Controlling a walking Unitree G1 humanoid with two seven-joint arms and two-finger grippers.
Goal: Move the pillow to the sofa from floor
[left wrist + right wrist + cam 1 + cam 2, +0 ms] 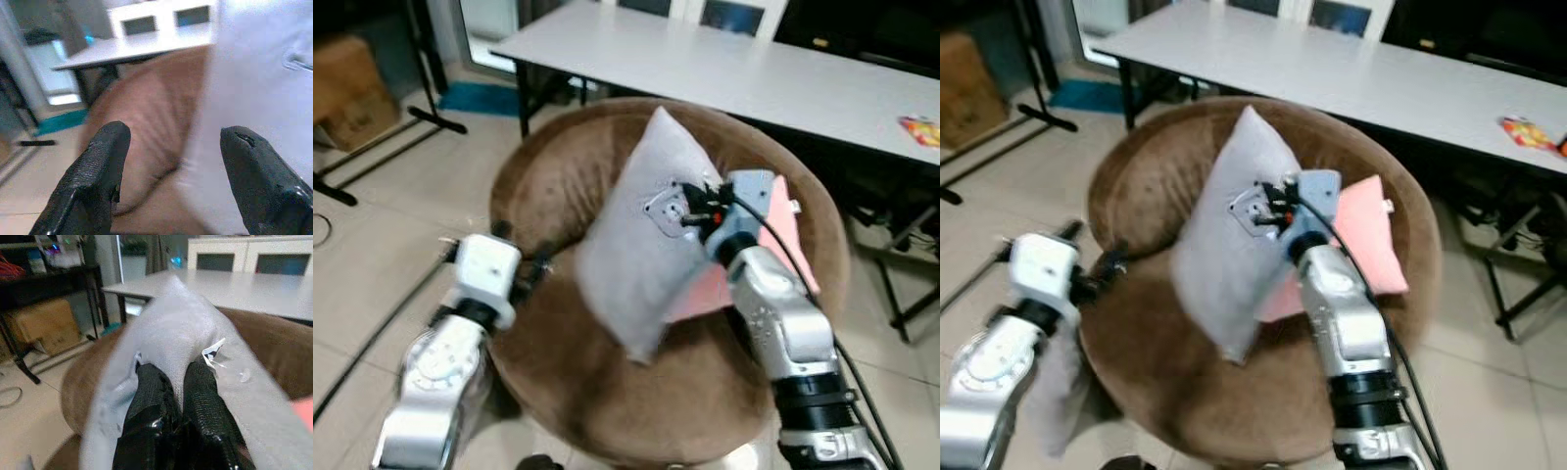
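A light grey pillow hangs upright above the round brown sofa, its lower corner near the seat. My right gripper is shut on a fold of its fabric near the middle, seen in the left eye view as the right gripper. My left gripper is open, just left of the pillow over the sofa's seat, with nothing between its fingers; in the left eye view the left gripper sits at the sofa's left rim.
A pink pillow lies on the sofa behind the grey one. A long white table stands behind the sofa, with a colourful packet at its right end. A cardboard box and a black stand are at the left on the tiled floor.
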